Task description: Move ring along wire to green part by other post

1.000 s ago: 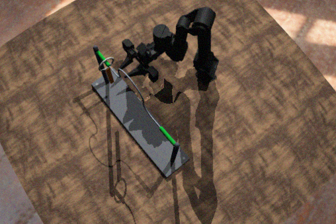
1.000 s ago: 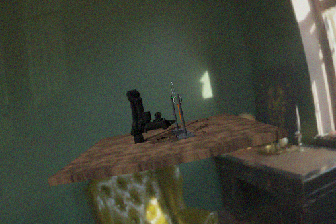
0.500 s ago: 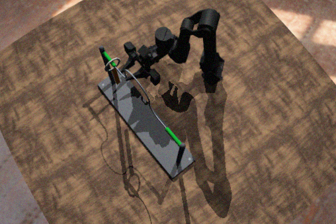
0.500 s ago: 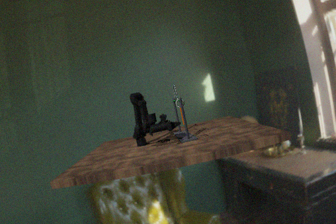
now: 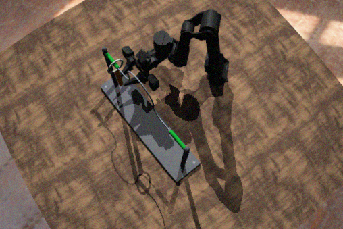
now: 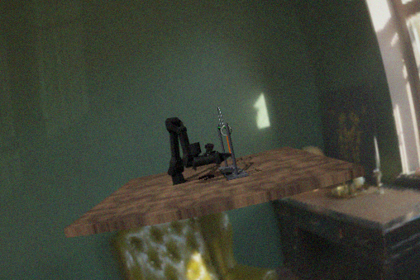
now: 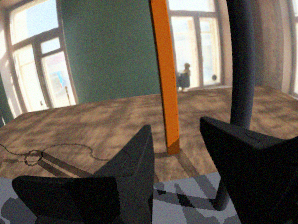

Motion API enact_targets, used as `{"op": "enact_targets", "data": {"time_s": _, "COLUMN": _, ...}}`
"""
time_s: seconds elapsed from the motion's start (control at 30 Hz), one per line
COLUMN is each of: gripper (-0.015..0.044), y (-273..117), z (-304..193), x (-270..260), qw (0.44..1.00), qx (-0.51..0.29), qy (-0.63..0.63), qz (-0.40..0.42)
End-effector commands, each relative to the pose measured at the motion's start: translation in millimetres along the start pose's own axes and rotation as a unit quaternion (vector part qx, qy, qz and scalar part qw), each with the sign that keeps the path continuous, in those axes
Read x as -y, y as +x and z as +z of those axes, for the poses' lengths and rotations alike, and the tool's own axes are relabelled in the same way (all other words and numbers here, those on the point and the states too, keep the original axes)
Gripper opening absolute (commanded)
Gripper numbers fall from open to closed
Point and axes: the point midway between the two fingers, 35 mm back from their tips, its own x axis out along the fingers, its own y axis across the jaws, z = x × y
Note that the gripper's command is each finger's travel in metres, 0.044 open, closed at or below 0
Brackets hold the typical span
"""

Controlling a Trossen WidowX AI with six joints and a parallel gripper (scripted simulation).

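The ring hangs around the green part of the wire next to the far-left post in the top view. Its orange handle points down. My gripper is open, its fingertips close to the handle's lower end. In the wrist view the handle shows between the fingertips, and the post lies behind the right finger. Whether a finger touches the handle is not clear. The other green part is beside the other post.
The thin grey wire curves between the green parts, and its bend near the ring passes close to my fingers in the top view. The posts stand on a grey base plate on the wooden table. The arm's shadows cross plate and table.
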Motion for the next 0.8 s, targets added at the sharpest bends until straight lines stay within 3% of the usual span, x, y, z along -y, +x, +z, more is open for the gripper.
{"op": "enact_targets", "data": {"time_s": 0.0, "gripper": 0.0160, "y": 6, "z": -1, "x": 1, "qw": 1.000, "qx": -0.001, "qy": 0.004, "qz": -0.001}}
{"op": "enact_targets", "data": {"time_s": 0.77, "gripper": 0.0160, "y": 39, "z": 0, "x": -3, "qw": 1.000, "qx": 0.001, "qy": 0.004, "qz": -0.001}}
